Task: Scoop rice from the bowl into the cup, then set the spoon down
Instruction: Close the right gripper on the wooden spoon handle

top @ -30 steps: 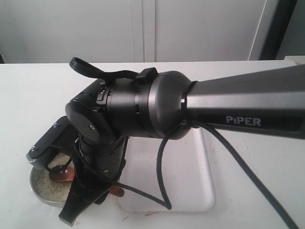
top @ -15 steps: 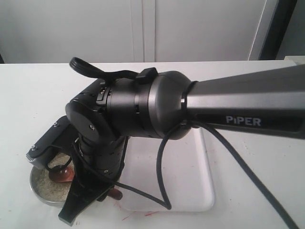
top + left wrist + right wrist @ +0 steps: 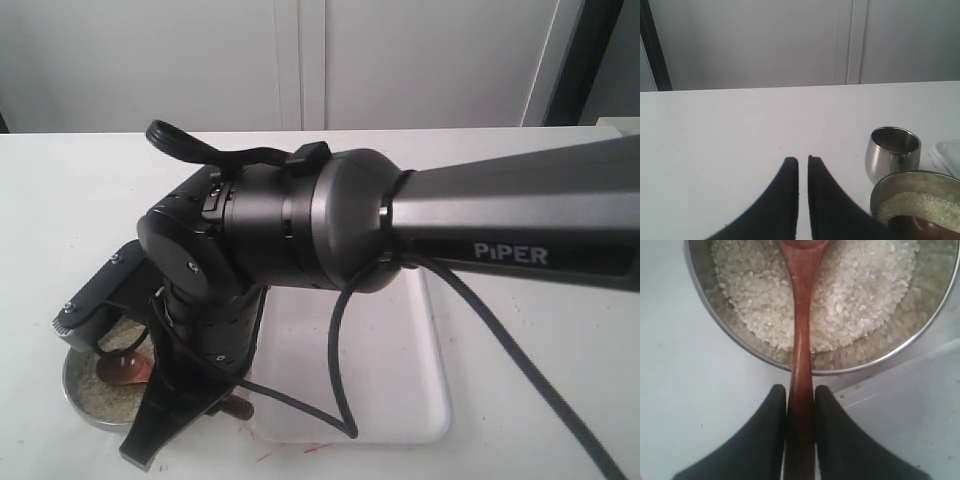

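Note:
My right gripper is shut on the handle of the dark reddish-brown wooden spoon. The handle runs over the rim of the steel bowl, and the head lies on the white rice, cut off by the picture's edge. In the exterior view the bowl sits at the bottom left, with the spoon's head in it under my right arm. My left gripper is slightly open and empty, well above the white table. The small steel cup stands just behind the bowl in that view.
A shallow white tray lies right of the bowl, under my right arm, its corner a little away from the bowl's side. My right arm's black wrist and a loose cable hide much of the table. A white wall stands behind the table.
The right gripper has closed further on the spoon's handle. The spoon's head now sits slightly further left and lower in the bowl.

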